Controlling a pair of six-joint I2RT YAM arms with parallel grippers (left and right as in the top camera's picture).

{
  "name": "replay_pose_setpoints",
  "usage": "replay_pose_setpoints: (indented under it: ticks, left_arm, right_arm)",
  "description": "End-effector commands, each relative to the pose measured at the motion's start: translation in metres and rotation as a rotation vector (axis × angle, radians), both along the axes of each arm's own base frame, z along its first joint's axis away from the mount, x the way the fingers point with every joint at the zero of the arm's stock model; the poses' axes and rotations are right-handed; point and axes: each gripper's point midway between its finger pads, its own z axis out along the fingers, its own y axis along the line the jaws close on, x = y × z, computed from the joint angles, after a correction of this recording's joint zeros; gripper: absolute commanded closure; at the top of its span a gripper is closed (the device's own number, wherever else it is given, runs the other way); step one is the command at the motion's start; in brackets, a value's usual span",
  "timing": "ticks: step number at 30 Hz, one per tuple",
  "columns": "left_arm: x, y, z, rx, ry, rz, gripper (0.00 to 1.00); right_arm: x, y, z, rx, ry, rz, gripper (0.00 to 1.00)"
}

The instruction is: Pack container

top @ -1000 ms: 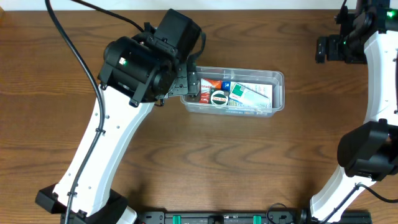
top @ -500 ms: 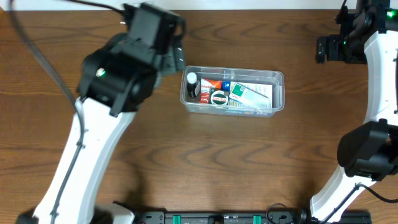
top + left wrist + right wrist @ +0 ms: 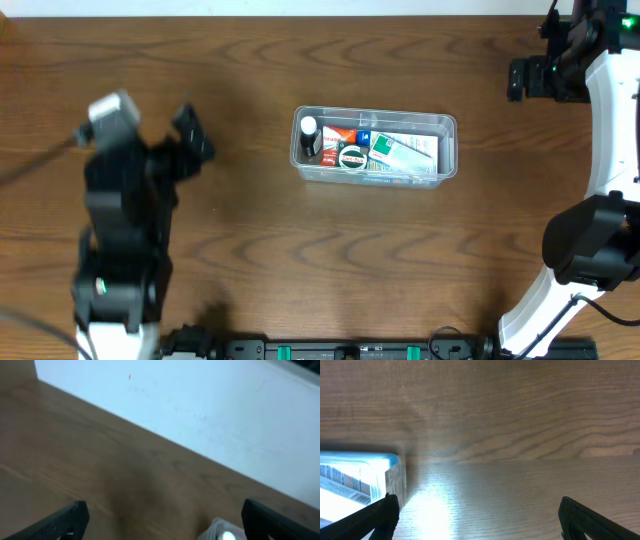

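The container [image 3: 375,148], a clear shallow tub, sits mid-table. It holds a small dark bottle with a white cap [image 3: 309,134] at its left end, a round tin [image 3: 352,156] and red, green and white packets [image 3: 405,153]. My left gripper [image 3: 196,140] is blurred, well to the left of the tub, open and empty. In the left wrist view the gripper [image 3: 162,527] has its fingers wide apart, with the tub's corner and the white cap [image 3: 226,535] low at the right. My right gripper [image 3: 518,80] hangs at the far right, open; the right wrist view shows the gripper [image 3: 485,520] over bare wood.
A light-blue and white printed box [image 3: 360,477] lies at the left edge of the right wrist view, beside that gripper's left finger. A pale wall [image 3: 200,405] runs along the table's far edge. The right arm's base [image 3: 585,250] stands at the near right.
My left arm has swung away from the container's left end to the left, leaving the bottle standing in the tub. The right arm has not moved.
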Motion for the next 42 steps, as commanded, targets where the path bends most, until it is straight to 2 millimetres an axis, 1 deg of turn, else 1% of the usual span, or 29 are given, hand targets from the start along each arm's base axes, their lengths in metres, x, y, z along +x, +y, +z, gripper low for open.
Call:
replay_pose_setpoints:
  ticks: [1, 6, 11, 14, 21, 24, 29, 36, 39, 42]
  left_arm:
    - [-0.018, -0.001, -0.024, 0.032, -0.063, -0.036, 0.02]
    - [-0.037, 0.000, -0.052, 0.092, -0.227, -0.045, 0.02]
    - [-0.052, 0.000, -0.085, 0.143, -0.273, -0.054, 0.02]
    - [-0.057, -0.002, -0.092, 0.178, -0.294, -0.078, 0.02]
    - [-0.061, -0.001, -0.105, 0.212, -0.314, -0.079, 0.02]
    - [-0.062, -0.001, -0.109, 0.220, -0.314, -0.079, 0.02]
    - [-0.062, 0.000, -0.124, 0.226, -0.278, -0.078, 0.02]
    - [-0.061, 0.001, -0.152, 0.227, -0.210, -0.084, 0.02]
    - [-0.062, 0.001, -0.170, 0.225, -0.144, -0.089, 0.02]
    - [-0.063, 0.001, -0.173, 0.255, -0.132, -0.098, 0.02]
  right_arm:
    - [0.000, -0.001, 0.013, -0.002, -0.034, -0.013, 0.01]
    - [0.000, -0.001, 0.013, -0.002, -0.034, -0.013, 0.01]
    - [0.000, -0.001, 0.013, -0.002, -0.034, -0.013, 0.01]
    - [0.000, -0.001, 0.013, -0.002, -0.034, -0.013, 0.01]
    - [0.000, -0.001, 0.013, -0.002, -0.034, -0.013, 0.01]
    - [0.000, -0.001, 0.013, -0.002, -0.034, -0.013, 0.01]
    - [0.000, -0.001, 0.013, -0.002, -0.034, -0.013, 0.01]
    - [0.000, -0.001, 0.013, -0.002, -0.034, -0.013, 0.01]
    - [0.000, -0.001, 0.013, -0.002, -0.034, -0.013, 0.01]
    - [0.000, -0.001, 0.013, -0.002, -0.034, -0.013, 0.01]
